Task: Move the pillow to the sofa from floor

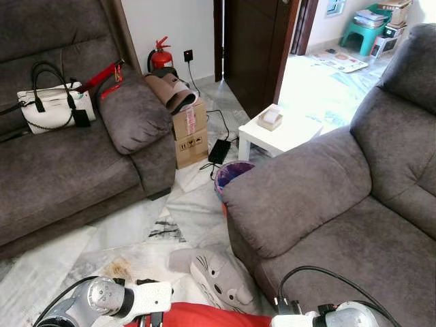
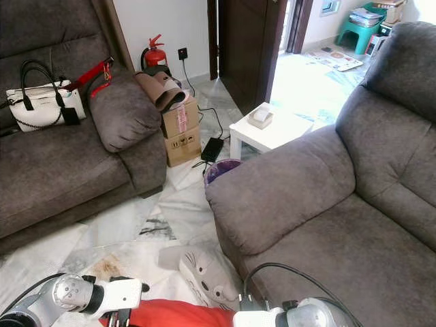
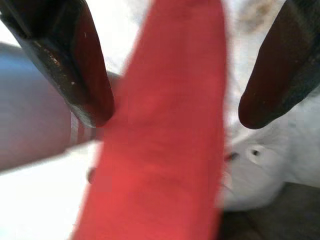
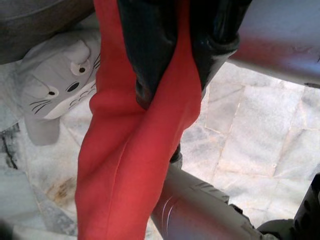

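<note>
A red pillow [image 1: 204,317] hangs low in front of me, above the marble floor, held between my two arms. My right gripper [image 4: 172,92] is shut on the red pillow [image 4: 130,150], its black fingers pinching the fabric so it creases. My left gripper [image 3: 172,117] is open, one finger on each side of the red pillow's edge [image 3: 160,140], with gaps showing on both sides. A grey cat-face plush pillow [image 1: 214,272] lies on the floor against the foot of the grey sofa [image 1: 327,204] on my right.
A second grey sofa [image 1: 61,177] on the left carries a white handbag [image 1: 51,102]. Between the sofas stand a cardboard box [image 1: 189,136], a purple-lined bin [image 1: 231,174] and a white side table [image 1: 279,133]. A fire extinguisher [image 1: 161,58] stands by the wall.
</note>
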`<state>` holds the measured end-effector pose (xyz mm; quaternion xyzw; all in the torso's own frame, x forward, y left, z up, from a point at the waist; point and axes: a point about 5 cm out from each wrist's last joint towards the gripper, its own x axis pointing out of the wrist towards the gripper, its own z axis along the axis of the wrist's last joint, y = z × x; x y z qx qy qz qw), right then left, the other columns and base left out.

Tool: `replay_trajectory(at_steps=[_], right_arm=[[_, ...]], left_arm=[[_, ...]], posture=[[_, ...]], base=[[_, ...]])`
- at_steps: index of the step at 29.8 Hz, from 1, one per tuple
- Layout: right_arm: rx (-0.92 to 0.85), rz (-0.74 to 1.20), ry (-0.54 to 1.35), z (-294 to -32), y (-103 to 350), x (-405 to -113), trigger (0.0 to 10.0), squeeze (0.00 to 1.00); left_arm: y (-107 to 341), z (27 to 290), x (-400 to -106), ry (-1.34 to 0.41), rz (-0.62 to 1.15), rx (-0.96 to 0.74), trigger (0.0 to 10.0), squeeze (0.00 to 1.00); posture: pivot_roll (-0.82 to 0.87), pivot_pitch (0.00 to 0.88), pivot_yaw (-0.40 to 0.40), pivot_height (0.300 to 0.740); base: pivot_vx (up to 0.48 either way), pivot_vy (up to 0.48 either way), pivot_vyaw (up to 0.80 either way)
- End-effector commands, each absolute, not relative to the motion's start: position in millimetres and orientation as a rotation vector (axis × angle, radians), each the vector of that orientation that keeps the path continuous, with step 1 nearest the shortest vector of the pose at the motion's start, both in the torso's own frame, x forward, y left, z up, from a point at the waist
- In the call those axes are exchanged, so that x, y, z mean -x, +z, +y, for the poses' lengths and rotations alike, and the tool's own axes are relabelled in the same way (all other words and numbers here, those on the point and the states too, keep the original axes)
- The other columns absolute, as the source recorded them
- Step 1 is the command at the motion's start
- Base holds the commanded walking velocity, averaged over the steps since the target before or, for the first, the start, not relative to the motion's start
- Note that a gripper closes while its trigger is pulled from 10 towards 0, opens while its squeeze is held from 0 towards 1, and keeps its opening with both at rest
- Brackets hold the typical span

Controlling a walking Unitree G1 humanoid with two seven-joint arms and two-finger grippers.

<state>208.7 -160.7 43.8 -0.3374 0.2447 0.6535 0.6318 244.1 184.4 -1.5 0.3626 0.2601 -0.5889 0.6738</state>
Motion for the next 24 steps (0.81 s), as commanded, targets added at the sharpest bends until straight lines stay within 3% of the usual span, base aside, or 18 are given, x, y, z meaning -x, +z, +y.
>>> replay_trajectory(at_steps=[1,24], right_arm=[[0.754,0.434,1.504,-148.8,62.4,-215.3,10.0,0.00],[0.730,0.375,1.520,-144.3,82.6,-214.9,10.0,0.00]], left_arm=[[-10.6,187.8,-234.8,-1.354,0.631,-0.838,10.0,0.00],[-34.6,193.4,-226.7,-1.141,0.656,-0.940,10.0,0.00]], posture=[[0.04,0.117,0.045,0.740],[0.03,0.121,0.040,0.740]], base=[[0.000,0.000,0.00],[0.000,0.000,0.00]])
